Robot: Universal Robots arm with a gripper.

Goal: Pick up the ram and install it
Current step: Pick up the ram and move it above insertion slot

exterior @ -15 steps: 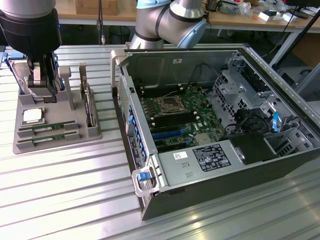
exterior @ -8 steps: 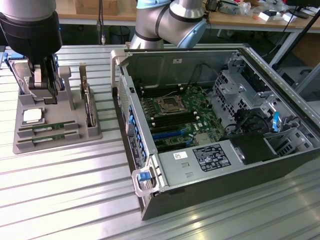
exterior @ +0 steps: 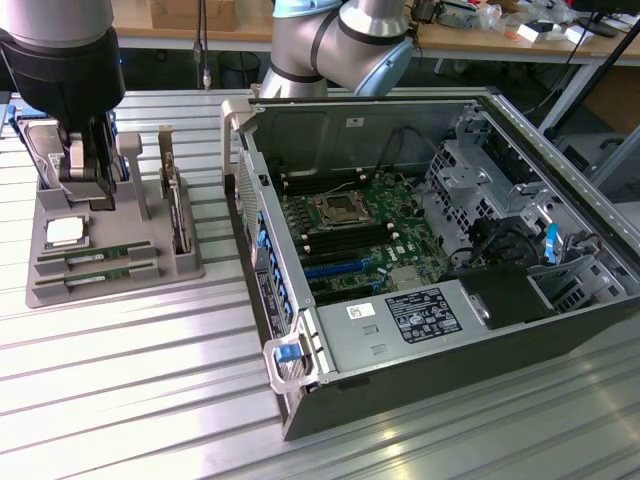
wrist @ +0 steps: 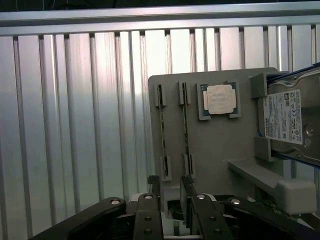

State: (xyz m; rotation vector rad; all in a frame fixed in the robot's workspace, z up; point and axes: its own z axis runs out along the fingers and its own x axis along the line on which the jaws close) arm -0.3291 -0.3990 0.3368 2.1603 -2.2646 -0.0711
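— Where's the ram (wrist: 185,125)?
— Two sticks sit on edge in the gray tray's (wrist: 215,150) slots, beside the processor (wrist: 220,99). Your gripper (wrist: 169,182) hangs above the tray, spread and empty.
— Advice?
— Centre one stick in the gap and come down straight, I'd say.

Ribbed aluminium tabletop (exterior: 120,400) (bright glare across it), cluttered wooden bench (exterior: 470,42) behind, cardboard box (exterior: 180,12).
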